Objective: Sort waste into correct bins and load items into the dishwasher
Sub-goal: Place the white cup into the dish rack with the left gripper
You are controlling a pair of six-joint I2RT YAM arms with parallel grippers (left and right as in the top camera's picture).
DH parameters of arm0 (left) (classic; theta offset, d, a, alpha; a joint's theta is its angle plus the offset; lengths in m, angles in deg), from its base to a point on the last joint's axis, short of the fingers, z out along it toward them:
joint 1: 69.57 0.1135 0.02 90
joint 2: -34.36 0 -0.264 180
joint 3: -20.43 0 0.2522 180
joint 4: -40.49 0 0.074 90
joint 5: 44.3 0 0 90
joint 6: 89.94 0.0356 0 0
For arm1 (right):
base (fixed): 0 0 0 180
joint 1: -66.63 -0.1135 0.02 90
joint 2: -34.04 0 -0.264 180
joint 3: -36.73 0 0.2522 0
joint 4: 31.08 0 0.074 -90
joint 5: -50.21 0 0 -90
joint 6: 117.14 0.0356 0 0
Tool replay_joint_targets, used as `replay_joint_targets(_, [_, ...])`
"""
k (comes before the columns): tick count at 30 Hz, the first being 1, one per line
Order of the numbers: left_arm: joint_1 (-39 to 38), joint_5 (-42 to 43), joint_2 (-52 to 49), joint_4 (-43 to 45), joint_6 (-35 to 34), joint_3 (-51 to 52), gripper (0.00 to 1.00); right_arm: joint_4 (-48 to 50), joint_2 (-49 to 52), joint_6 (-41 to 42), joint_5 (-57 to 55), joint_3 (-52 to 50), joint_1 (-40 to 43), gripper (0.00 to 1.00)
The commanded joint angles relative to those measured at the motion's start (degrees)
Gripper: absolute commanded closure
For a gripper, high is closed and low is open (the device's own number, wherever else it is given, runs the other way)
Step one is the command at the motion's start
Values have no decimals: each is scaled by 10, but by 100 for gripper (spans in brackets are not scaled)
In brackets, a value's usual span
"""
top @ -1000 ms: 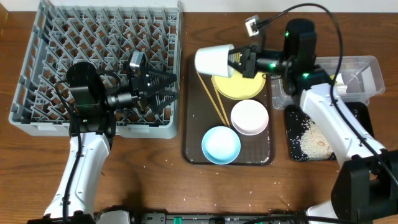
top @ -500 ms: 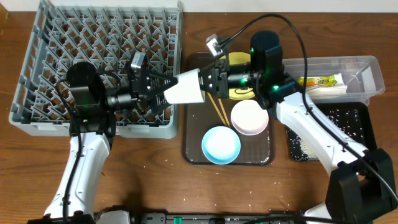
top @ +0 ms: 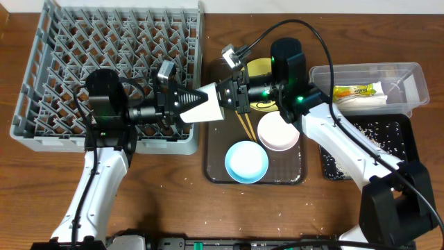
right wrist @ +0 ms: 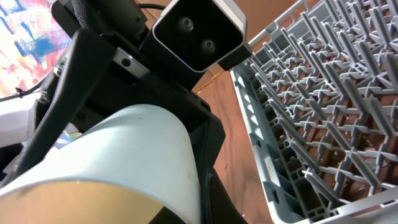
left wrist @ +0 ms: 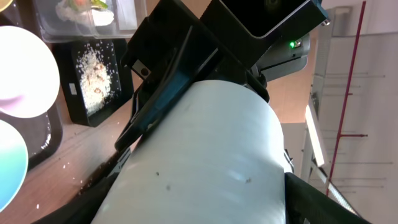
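The small white cup [top: 208, 105] hangs on its side between both grippers, over the gap between the grey dish rack [top: 41, 69] and the brown tray. My right gripper [top: 232, 97] is shut on the cup's rim end. My left gripper [top: 189, 104] is open, with a finger on either side of the cup's base end. The cup fills the left wrist view [left wrist: 205, 162] and the right wrist view [right wrist: 124, 149]. The yellow plate [top: 260, 69], white bowl [top: 279, 130], blue bowl [top: 246, 161] and chopsticks [top: 244, 123] lie on the brown tray.
The brown serving tray [top: 215, 173] sits mid-table. The clear tub [top: 409, 69] at the right holds the wrapper [top: 357, 90] and napkin [top: 364, 101]. The black tray [top: 402, 139] in front of it holds rice scraps [top: 333, 163]. The rack's near edge shows in the right wrist view [right wrist: 323, 93].
My right arm carried the cup left from above the plate to the rack's edge. My left gripper moved right and its fingers came around the cup's base.
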Motion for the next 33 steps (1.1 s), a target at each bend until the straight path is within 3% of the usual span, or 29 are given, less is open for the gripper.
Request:
replay_joint_targets(1, [-4,14,3,5,5,-5,37,0,13,1,8,-2,-7,99])
replay_joint_targets(4, [-4,14,3,5,5,-5,46,2,13,1,7,-2,-6,98])
replay_joint_targets(7, [-4,14,3,5,5,-5,53,3,13,2,5,-2,-1,85])
replay_joint_targets(10, [-4,14,3,7,5,-5,60,3,13,2,5,-2,16,62])
replay_joint_targets(14, [-4,13,3,11,21,-5,66,2,13,1,5,-2,51,41])
replay_joint_targets(17, [-4,3,3,11,49,-5,71,-8,13,1,-4,-2,92,20])
replay_joint_targets(20, [-4,-30,3,11,85,-5,72,-39,13,-17,-14,-2,131,8])
replay_joint_targets(23, [-4,-100,2,10,109,-5,77,-111,12,-57,-61,-2,153,1])
replay_joint_targets(26, [-4,-205,0,-31,139,-5,78,-202,11,-105,-147,-2,153,1])
replay_joint_targets(33, [-4,-441,3,-242,254,-17,78,-292,-11,-130,-267,1,140,1])
